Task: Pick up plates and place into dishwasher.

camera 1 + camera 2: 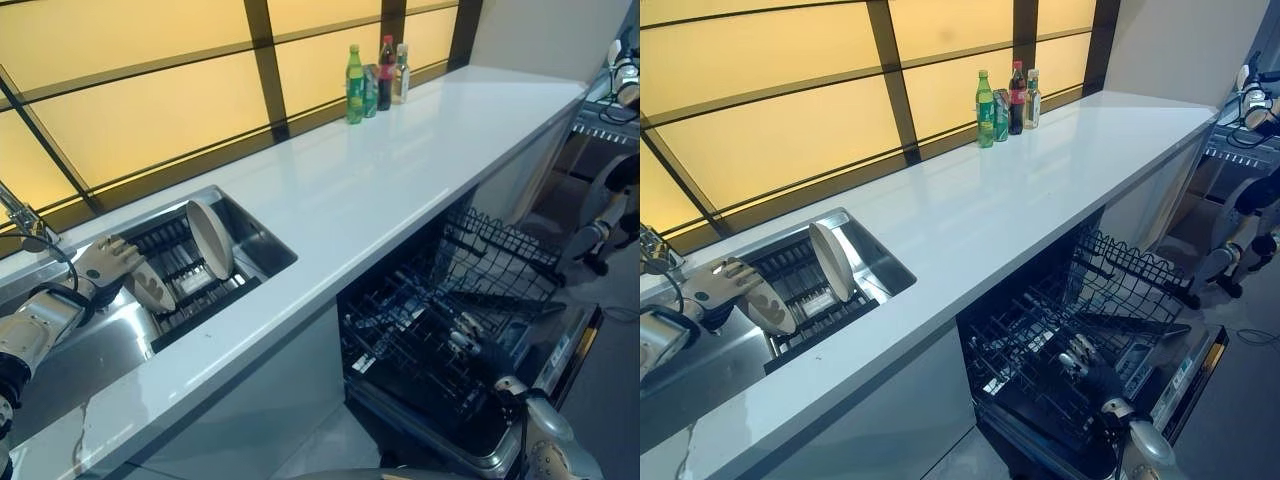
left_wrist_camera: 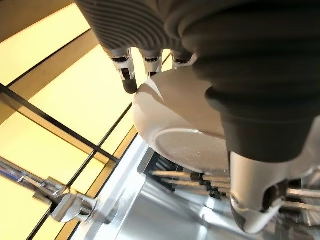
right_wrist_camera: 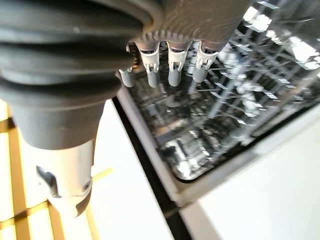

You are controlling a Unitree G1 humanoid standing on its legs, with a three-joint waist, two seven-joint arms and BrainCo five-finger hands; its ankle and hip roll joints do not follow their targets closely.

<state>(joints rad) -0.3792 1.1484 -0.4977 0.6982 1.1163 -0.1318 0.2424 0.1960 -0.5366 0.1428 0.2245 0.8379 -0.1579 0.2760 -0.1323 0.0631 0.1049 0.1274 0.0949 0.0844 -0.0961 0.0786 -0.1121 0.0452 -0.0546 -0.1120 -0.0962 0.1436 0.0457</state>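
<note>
Where the white counter [image 1: 400,170] meets the steel sink [image 1: 255,235], a dark rack [image 1: 185,275] sits in the basin w/ two pale plates on it. Nearer plate [image 1: 152,287] leans at the rack's left end; the left hand [image 1: 108,262] is on it, fingers over the upper rim and thumb down the other side, i.e. open at that plate, as the left wrist view confirms w/ the plate's underside and foot ring [image 2: 192,147] just by the spread fingers [image 2: 127,75]. Second plate [image 1: 210,238] stands near-upright on the rack, just beside the first, on its right, untouched. Faucet [image 2: 65,205], chrome, rises at the sink's back edge by the amber window panels [image 1: 140,110].

Below the counter's front, the dishwasher [image 1: 545,350] is open, door dropped, its wire lower rack [image 1: 440,320] pulled out; no plates visible in it. Right hand [image 1: 1085,365] hovers over this rack, fingers [image 3: 172,70] straight and loosely spread, holding nothing, thumb apart.

At the counter's far end, against the window: a green bottle [image 1: 354,85], a dark bottle w/ red cap [image 1: 385,75], a clear bottle [image 1: 401,72], standing close together.
</note>
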